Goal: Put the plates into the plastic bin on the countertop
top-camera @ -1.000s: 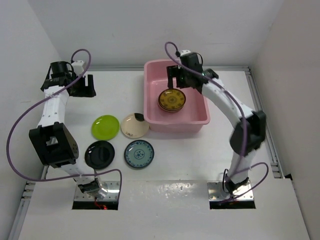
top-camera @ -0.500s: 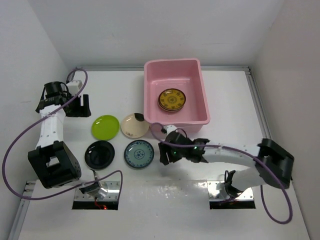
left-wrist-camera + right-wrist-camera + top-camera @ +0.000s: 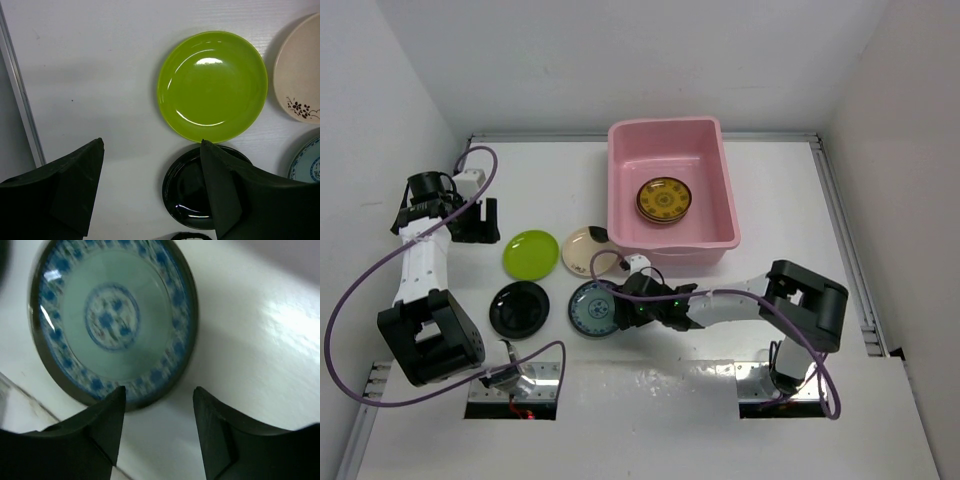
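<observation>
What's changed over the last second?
The right claw left the pink bin and swung near-left, now open at the edge of the blue-patterned plate. The left claw shifted nearer. Nothing was gripped; the plates stayed put.

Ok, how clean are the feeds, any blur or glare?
Right wrist view: blue-patterned plate looks soft, glare on the countertop to its right. Left wrist view: sharp, one bright highlight on the green plate. Top view: sharp, sheen along the countertop's near edge.

Glossy glare on the lime plate (image 3: 211, 86), and the black plate (image 3: 190, 195) at its 6 o'clock shines too. The pink bin (image 3: 676, 250) looks like smooth plastic, the countertop (image 3: 100, 65) glossy.
</observation>
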{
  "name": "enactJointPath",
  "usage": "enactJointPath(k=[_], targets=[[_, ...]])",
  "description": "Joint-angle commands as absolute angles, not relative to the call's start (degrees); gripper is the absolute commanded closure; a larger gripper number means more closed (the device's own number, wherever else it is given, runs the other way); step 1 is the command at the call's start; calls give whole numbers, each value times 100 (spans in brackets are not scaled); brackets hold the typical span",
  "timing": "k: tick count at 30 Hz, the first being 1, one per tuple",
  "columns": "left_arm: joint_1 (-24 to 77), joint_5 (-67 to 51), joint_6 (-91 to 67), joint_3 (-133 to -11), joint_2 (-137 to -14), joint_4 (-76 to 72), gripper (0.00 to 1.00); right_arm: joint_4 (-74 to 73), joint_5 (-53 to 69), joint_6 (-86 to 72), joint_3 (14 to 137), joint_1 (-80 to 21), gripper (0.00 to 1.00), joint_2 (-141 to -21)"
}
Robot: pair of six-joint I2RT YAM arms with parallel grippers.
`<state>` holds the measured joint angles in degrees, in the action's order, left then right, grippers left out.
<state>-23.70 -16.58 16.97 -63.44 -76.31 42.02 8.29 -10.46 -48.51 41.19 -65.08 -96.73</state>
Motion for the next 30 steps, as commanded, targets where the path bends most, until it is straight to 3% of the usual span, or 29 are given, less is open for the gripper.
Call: enactJointPath(k=[1,5,6,9,21,30], targets=[[-2426,-1714,1802,-6346,-7488,4201,20,1117,-1327,-5071,4491,-6530,46,-9975],[-2426,-1714,1802,-6346,-7488,4201,20,467,-1424,-5071,4965,-6522,65,-10353],[-2426,-1714,1802,-6346,-7488,4201,20,353,-1424,-5019,5009,-6539,80,-10362],[-2426,-1714,1802,-6346,-7488,4254,20,221,-1415,-4922,4931,-6557,100,-10336],[-2426,-1907,1978,-6398,-7681,4254,20,-290,-1205,-3719,5791,-6513,100,-9150],[-1794,-2487,1785,-7170,-8331,4114,22,-1036,220,-3806,7460,-4916,100,-8973]])
